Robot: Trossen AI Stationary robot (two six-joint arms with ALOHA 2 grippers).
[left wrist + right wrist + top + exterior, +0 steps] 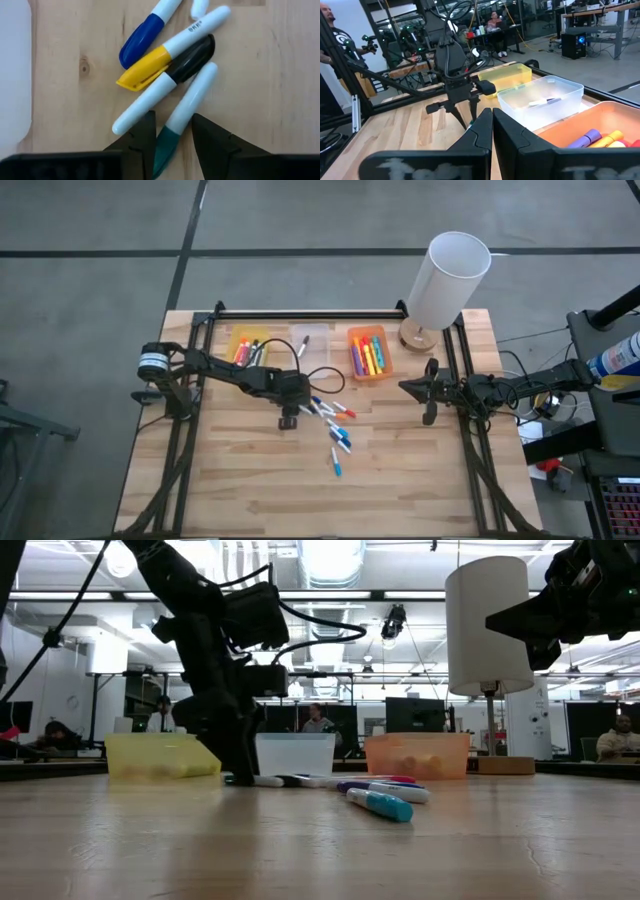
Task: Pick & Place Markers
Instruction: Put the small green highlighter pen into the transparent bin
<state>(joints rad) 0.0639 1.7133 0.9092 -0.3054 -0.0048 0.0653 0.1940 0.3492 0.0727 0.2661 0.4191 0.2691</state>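
The left gripper (pixel 172 137), jaws parted, straddles a thin white plastic marker with a teal cap (pixel 182 120) lying on the wooden table (pixel 250 480) among loose markers (pixel 335 425). Light, stiff and slick, it should be pinched mid-barrel; a touching black-capped marker (pixel 165 85) crowds that side. Beyond stand yellow (pixel 245 342), clear (pixel 312 340) and orange plastic bins (pixel 368 355). The right gripper (pixel 428 390) waits clenched and empty.

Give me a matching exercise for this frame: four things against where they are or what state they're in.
Things:
1. left gripper
2. right gripper
3. orange bin
4. clear bin

Places or states:
A. between the yellow bin and the orange one
B. jaws astride a teal-capped marker on the table
C. shut, hovering at the table's right edge
D. full of coloured markers, beside the lamp

Pairs: 1-B, 2-C, 3-D, 4-A
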